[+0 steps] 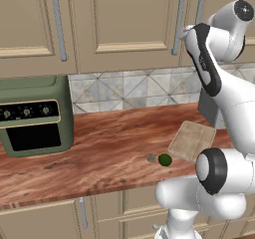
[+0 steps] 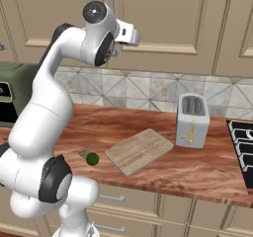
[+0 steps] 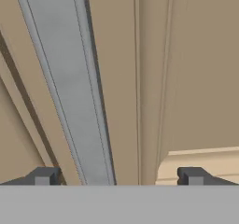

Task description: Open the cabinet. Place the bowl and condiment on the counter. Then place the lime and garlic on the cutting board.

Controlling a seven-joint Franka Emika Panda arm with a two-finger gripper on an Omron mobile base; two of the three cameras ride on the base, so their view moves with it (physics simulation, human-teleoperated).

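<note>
Fingers (image 3: 116,177) spread wide, right up against the closed cabinet (image 3: 196,78). Its grey handle (image 3: 70,87) runs long and slanted through the hand view, passing between the two tips, nearer the left one. A squeeze should catch it, I reckon.

It was a kitchen: beige wall cabinets (image 1: 119,24) hung over a tiled backsplash (image 2: 148,90), with a toaster (image 2: 192,120), a green oven (image 1: 35,116) (countertop sort) and a wood-grain surface (image 1: 99,153).
</note>
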